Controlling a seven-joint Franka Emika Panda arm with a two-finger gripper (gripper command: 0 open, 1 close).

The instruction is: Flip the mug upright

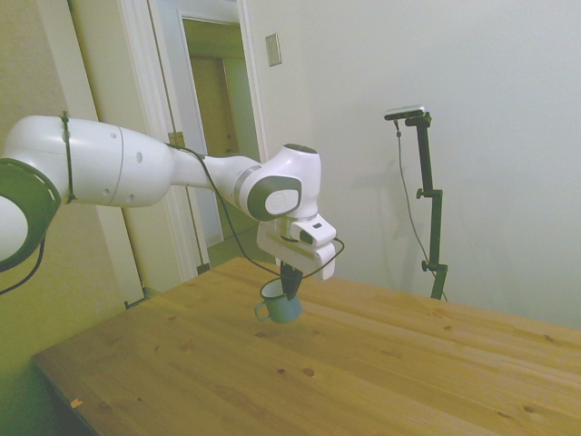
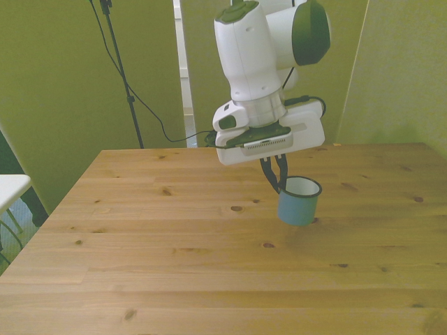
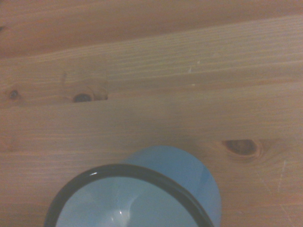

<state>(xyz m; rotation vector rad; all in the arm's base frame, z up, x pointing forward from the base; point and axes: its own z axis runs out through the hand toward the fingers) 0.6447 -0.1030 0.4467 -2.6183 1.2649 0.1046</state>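
Observation:
The light-blue mug [image 1: 281, 309] has its dark-rimmed mouth facing up and leans slightly. Its loop handle sticks out toward the side view's left. My gripper [image 1: 289, 289] comes down from above and is shut on the mug's rim, one finger inside and one outside. In the front view the mug [image 2: 299, 206] hangs just to the right of the gripper [image 2: 278, 183], in the air, clear of the wooden table [image 2: 174, 244]. The wrist view shows the mug [image 3: 180, 170] from above, with its rim and pale inside.
The table [image 1: 408, 363] stretches wide around the mug, with its near corner at the side view's lower left. A white object [image 2: 10, 187] stands beyond the table's edge at the front view's left.

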